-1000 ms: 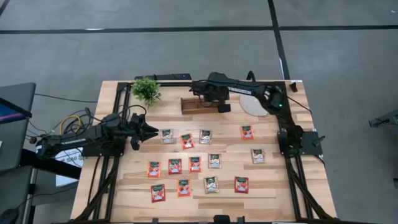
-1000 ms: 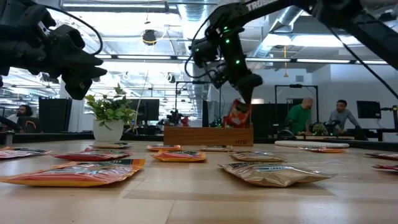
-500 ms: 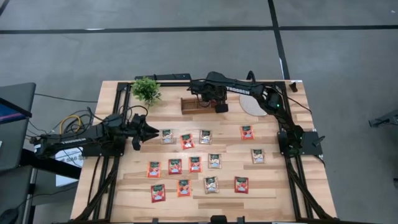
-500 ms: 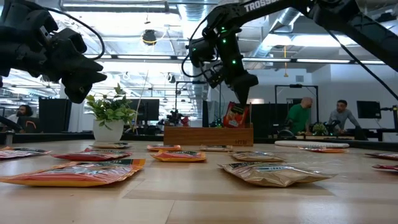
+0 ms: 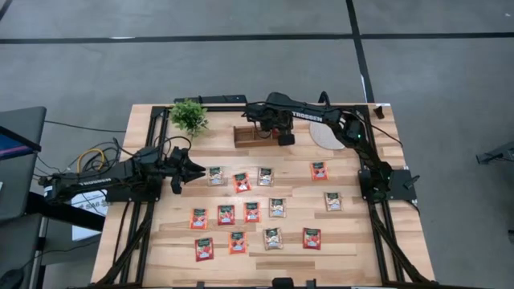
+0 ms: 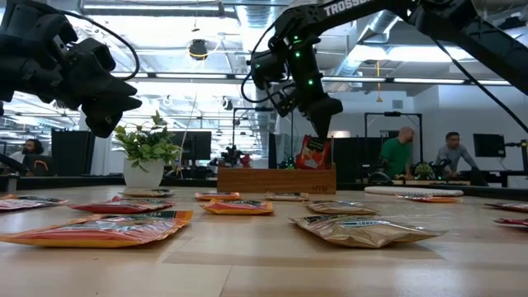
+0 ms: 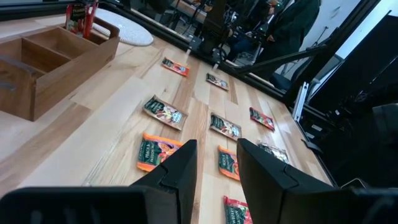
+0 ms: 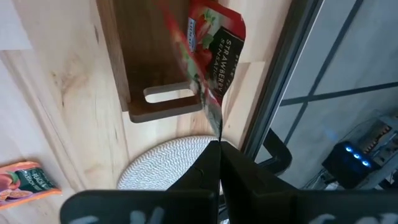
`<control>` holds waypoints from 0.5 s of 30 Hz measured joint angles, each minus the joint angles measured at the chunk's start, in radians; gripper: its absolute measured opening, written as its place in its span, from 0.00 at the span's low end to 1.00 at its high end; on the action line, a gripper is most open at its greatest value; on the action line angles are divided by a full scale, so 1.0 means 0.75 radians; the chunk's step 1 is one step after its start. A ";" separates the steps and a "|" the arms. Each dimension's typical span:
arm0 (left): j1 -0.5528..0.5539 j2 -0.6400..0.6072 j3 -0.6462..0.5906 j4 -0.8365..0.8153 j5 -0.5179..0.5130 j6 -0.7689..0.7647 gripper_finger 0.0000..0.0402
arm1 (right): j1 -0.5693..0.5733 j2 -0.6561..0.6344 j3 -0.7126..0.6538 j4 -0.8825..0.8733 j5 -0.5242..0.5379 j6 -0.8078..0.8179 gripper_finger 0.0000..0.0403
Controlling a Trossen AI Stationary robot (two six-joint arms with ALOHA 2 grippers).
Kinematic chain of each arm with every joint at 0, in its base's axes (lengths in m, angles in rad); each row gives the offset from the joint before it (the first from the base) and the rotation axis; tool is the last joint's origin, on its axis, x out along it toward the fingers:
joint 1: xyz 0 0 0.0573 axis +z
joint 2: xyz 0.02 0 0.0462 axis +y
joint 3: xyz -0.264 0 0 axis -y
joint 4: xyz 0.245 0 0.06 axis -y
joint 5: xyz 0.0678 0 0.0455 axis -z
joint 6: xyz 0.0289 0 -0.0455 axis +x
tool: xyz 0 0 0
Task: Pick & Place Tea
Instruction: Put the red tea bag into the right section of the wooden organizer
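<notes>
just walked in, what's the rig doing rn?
Tea pick-and-place. The right gripper is shut on a red sachet, holding it upright over the right end of the wooden tray at the table's far edge, next to the round pale disc. The left gripper waits open above the table's left side, holding nothing. About a dozen more sachets, red-orange and pale, lie flat in loose rows mid-table. A small potted plant sits at the far left corner.

The right gripper [image 8: 216, 163] hangs with jaws pinched together, while the left gripper [image 7: 216, 163] hovers, jaws parted.
</notes>
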 joint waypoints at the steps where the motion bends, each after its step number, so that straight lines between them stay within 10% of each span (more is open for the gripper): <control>1: 0.000 0.000 0.000 0.000 0.000 0.000 0.26 | 0.000 0.000 0.000 0.000 0.000 0.000 0.00; 15: 0.000 0.000 0.000 0.000 0.000 0.000 0.26 | 0.001 0.001 -0.001 0.001 0.021 0.001 0.20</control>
